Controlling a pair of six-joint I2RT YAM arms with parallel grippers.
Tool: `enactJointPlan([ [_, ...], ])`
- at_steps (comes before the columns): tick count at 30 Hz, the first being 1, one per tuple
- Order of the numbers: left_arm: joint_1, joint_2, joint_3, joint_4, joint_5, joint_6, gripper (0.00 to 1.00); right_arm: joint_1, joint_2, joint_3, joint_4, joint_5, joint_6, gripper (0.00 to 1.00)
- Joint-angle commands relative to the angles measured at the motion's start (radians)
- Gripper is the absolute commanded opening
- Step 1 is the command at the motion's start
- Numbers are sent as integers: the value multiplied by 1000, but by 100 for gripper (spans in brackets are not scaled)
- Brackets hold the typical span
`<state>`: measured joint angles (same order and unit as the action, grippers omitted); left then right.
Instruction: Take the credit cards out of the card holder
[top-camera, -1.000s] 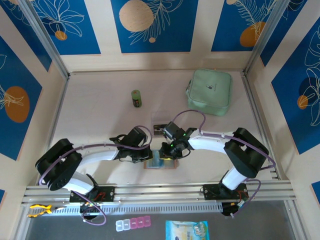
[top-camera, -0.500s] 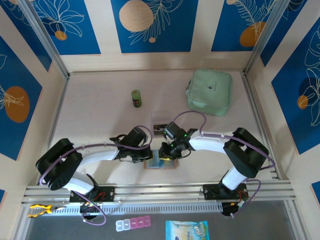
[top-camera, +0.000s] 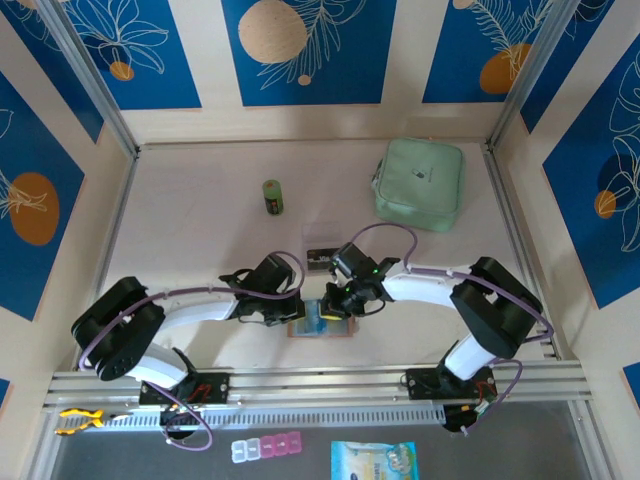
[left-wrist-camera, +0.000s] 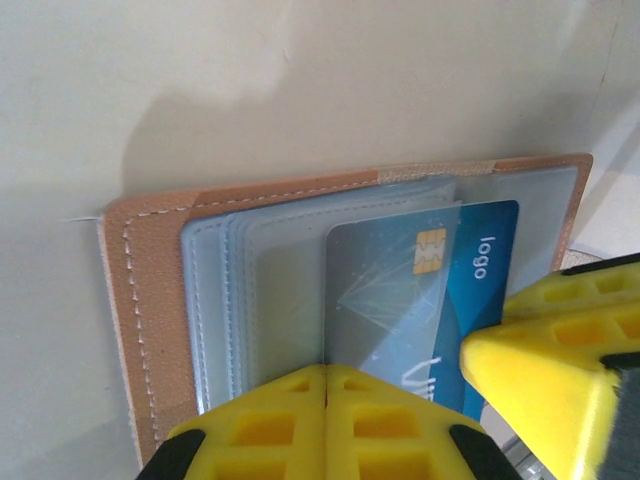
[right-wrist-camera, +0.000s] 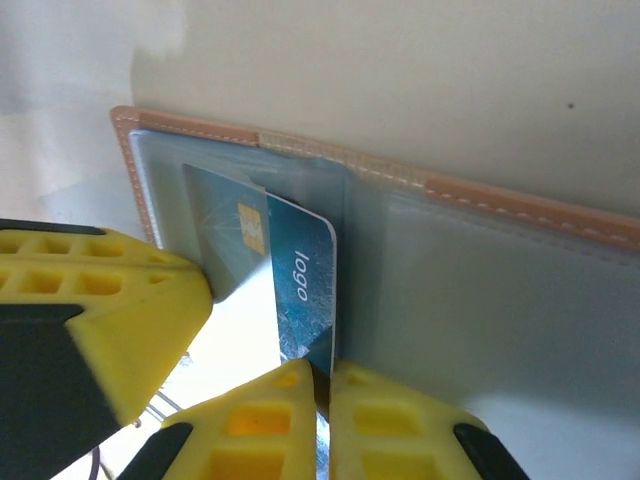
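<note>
We are looking at the pink wallet (top-camera: 346, 331) lying open and flat on the desk (top-camera: 200, 240), near its front edge, between the two arms. Both arms are reaching in over it, one from each side.

In the left wrist view, the left end effector (left-wrist-camera: 325, 378) is holding its yellow fingers pressed tight together. Their tips are sitting on the stack of greyish clear pockets. We are not able to tell whether they are pinching a pocket leaf or only bearing down on it.

A blue card (left-wrist-camera: 470, 270) with a gold chip and the word "logo" is sticking partway out of a pocket. One half is lying under the clear leaf and the other half is lying bare toward the wallet's middle.

In the right wrist view, the right end effector (right-wrist-camera: 320, 378) is gripping that card by its near corner. The card's edge is running straight into the seam between the two closed yellow tips. The two end effectors are sitting just beside each other over the wallet.

Farther back on the desk, a mint-green zip pouch (top-camera: 420, 185) is lying at the right. A small green cylinder (top-camera: 272, 197) is standing near the middle. Both are sitting well apart from the wallet.
</note>
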<state>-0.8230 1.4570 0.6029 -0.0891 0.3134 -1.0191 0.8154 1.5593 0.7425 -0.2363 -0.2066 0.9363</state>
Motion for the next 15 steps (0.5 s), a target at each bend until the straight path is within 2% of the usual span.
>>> enactJointPlan([
  [1, -4, 13, -16, -34, -11, 7, 5, -8, -27, -24, 2, -4, 2, 9],
  [15, -5, 8, -10, -45, -13, 8, 5, -73, -131, -33, -159, 50, -78, 7],
])
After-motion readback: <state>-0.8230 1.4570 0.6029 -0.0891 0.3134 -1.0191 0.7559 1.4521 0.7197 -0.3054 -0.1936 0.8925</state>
